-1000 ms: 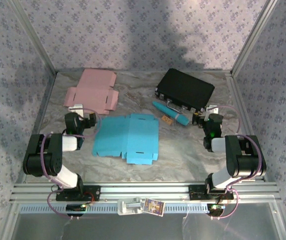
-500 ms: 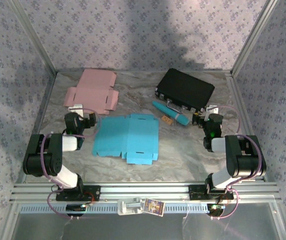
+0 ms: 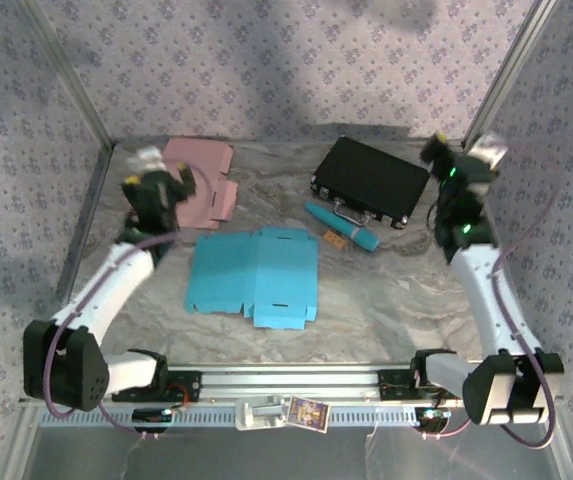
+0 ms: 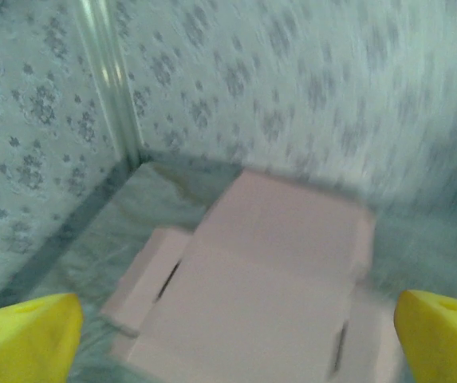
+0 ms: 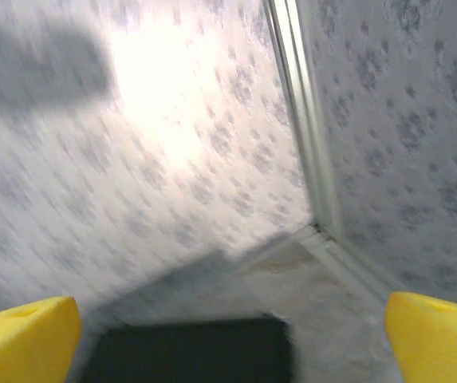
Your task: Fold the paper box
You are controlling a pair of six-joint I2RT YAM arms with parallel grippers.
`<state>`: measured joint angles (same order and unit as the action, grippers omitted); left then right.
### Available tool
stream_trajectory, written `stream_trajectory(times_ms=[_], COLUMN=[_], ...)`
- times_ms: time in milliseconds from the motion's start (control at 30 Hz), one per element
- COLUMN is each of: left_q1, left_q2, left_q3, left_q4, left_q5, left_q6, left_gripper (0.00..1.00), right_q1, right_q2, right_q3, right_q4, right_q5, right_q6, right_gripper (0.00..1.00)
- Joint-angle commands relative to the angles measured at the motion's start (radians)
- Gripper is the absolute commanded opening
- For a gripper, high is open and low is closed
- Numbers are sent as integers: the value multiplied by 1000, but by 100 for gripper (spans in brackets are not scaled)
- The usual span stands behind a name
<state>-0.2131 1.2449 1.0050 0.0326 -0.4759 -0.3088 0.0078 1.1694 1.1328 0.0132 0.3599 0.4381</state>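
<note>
Marbled worktop [image 3: 386,300], patterned walls [image 3: 266,70] on three sides. Blue box [image 3: 256,275] lies unfolded and flat at frame centre, with nothing touching it. I judge it the work piece, though a pink box [image 3: 201,180], equally flat, lies at upper left. Black case [image 3: 371,180] sits right of centre at the back, and a teal pen [image 3: 341,228] lies near the blue box's upper right corner.

My left hand [image 3: 158,180] hangs above the pink box, fingers [image 4: 21,335] spread wide, holding nothing. My right hand [image 3: 456,160] hangs at upper right near the case's right end, likewise spread and empty.

Folding not begun. Recommendation: bring both hands to the blue box from opposite sides. Pin one panel flat with one hand and raise a side flap along its crease with the other. Thin card on smooth stone will likely slide, so approach low at an edge.
</note>
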Motion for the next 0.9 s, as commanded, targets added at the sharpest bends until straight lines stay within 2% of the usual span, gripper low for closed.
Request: stream_trajectory(times_ms=[0,33,100,167,233,367,500,633,867], left_q1=[170,158,83,-3,-47,-42,-12,17,46], left_q2=[54,82,104,112,121,142,198,291,355], left_q3=[112,125,144,135,92,3,-3,17,-5], left_q4=[-559,-600,-685,-780,-821,-842,-777,-726,-668], left_q5=[322,357,355,352,392,424,487,560,542], left_q6=[-502,-519,-521,-487,-451,-424,-402,-386,-369], left_gripper=[98,92,87,81,72,60,54,42,39], right_q1=[-67,-43,48,155,244,379,412,415,412], right_q2=[52,34,8,27,70,140,236,336,462], right_q3=[100,72,19,15,-5,-172,-249,-269,-336], right_q4=[-428,-358,-397,-482,-572,-456,-297,-212,-70], right_q5=[-305,-373,-280,-291,-348,-553,-714,-807,-923], right_q6=[291,227,243,228,231,269,319,317,326], right_gripper=[99,99,98,88,79,76,75,75,70])
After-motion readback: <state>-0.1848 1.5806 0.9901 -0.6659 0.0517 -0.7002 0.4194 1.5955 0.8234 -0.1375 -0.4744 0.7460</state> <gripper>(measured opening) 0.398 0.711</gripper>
